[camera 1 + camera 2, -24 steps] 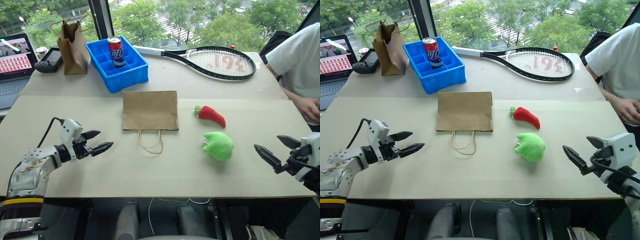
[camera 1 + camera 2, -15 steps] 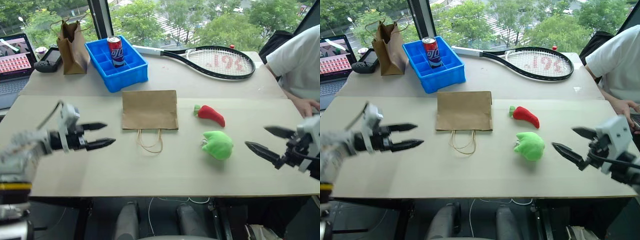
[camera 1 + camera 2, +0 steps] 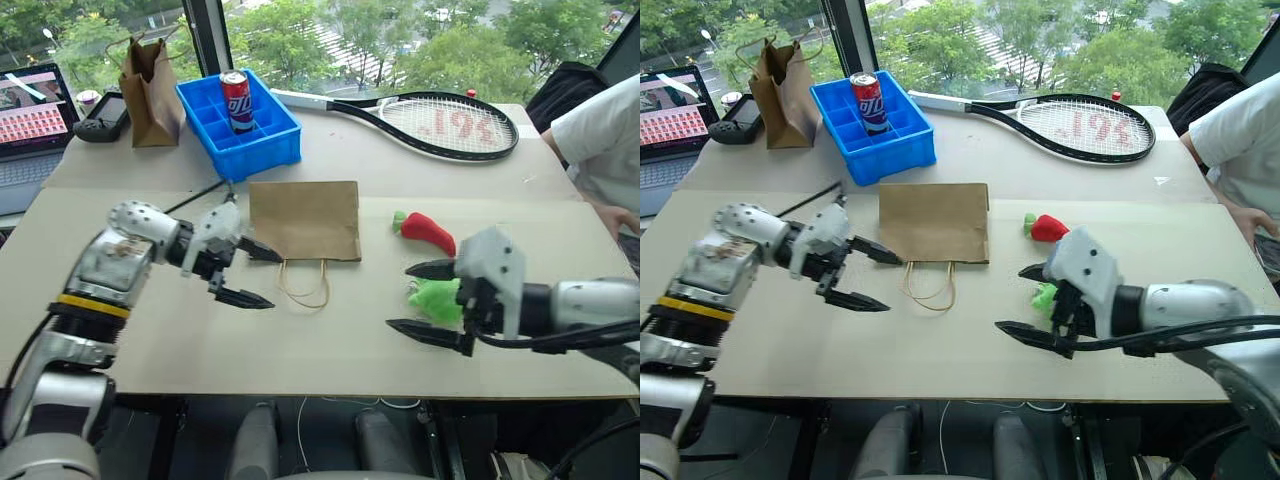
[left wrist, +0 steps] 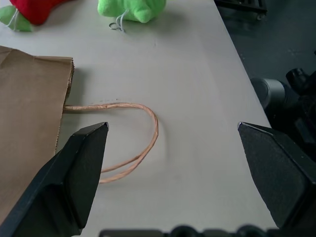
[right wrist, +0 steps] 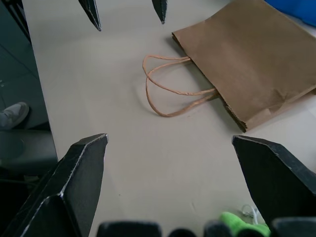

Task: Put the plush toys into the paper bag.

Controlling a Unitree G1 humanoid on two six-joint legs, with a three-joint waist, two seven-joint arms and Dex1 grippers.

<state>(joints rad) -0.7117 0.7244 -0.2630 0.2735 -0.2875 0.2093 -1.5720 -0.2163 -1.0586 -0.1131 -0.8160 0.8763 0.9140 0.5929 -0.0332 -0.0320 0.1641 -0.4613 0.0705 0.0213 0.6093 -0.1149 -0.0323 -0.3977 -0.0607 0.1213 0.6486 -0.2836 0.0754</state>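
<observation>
Showing "191" in red: racket [image 3: 440,124] strings.

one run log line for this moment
left end effector: open, by paper bag | right end effector: open, at green plush | chili: on table

Red "191"-like mark on racket strings [image 3: 455,124]; can [image 3: 237,100] logo unreadable.

Setting. A pale beige counter [image 3: 330,150] made of two abutting surfaces, their seam running across its middle, stands before a large window [image 3: 420,40] with a dark vertical frame post [image 3: 205,35]. Daylight enters from outside, where green trees [image 3: 290,35] and a path are visible. Dark floor [image 5: 19,74] lies beyond the counter's near edge. At the far left corner an open laptop [image 3: 35,110] shows a lit screen.
</observation>
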